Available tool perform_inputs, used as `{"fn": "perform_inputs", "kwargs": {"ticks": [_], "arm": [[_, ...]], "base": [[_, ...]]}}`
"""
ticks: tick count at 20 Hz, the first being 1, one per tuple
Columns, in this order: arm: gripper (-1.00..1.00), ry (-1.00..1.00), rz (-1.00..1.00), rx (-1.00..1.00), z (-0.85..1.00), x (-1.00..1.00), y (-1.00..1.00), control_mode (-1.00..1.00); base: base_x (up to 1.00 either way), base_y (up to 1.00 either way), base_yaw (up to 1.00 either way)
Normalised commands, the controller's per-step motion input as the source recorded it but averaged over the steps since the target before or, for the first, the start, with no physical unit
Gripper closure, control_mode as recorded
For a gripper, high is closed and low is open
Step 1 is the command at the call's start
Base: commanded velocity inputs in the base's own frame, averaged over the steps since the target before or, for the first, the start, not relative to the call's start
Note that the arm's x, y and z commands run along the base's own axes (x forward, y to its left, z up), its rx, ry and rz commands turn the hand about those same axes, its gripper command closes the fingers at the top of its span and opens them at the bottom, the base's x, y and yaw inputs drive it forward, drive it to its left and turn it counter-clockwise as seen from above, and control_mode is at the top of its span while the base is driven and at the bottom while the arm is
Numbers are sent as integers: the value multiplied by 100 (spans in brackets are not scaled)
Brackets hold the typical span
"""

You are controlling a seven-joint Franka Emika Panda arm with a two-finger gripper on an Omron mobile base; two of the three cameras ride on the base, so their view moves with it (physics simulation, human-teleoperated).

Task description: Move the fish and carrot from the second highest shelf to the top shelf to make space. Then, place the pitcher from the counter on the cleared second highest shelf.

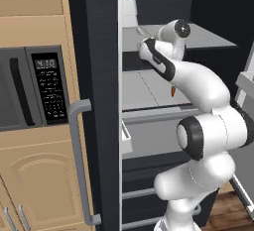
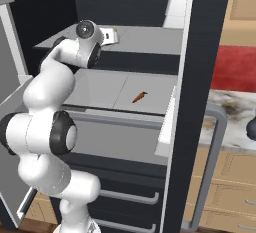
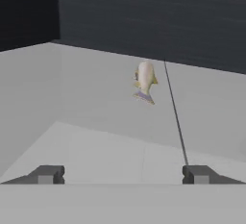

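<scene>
My gripper [image 3: 124,174] is open, its two fingertips [image 3: 48,174] far apart with nothing between them. Ahead of it the pale cream fish [image 3: 145,81] lies on a grey shelf surface, apart from the fingers. In the right base view the hand [image 2: 111,35] is at the level of the top shelf [image 2: 145,39], reaching in over it. The orange carrot [image 2: 140,97] [image 1: 172,91] lies on the second highest shelf [image 2: 95,87], behind its front rail [image 2: 120,116]. The dark pitcher [image 2: 251,128] stands on the counter at the far right, cut off by the frame edge.
A white container [image 2: 176,8] [image 1: 129,12] is fixed to the inside of the open fridge door. The dark fridge door [image 1: 99,101] with its grey handle [image 1: 79,160] stands open beside the microwave [image 1: 30,91]. Drawers [image 2: 125,197] sit below the shelves.
</scene>
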Motion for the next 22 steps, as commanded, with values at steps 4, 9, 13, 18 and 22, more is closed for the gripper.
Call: {"fn": "perform_inputs", "kwargs": {"ticks": [4, 9, 13, 18, 22], "arm": [[-100, 22, 0, 0, 25, -100, -2, -100], [-100, 22, -11, 0, -1, -100, -25, -100], [-100, 17, -17, -2, -48, -100, -31, -100], [-100, 12, -17, -3, -98, -77, -21, -100], [-100, 8, -19, 0, -100, -33, -39, -100]], "base": [[0, 0, 0], [0, 0, 0], [0, 0, 0], [0, 0, 0], [0, 0, 0]]}}
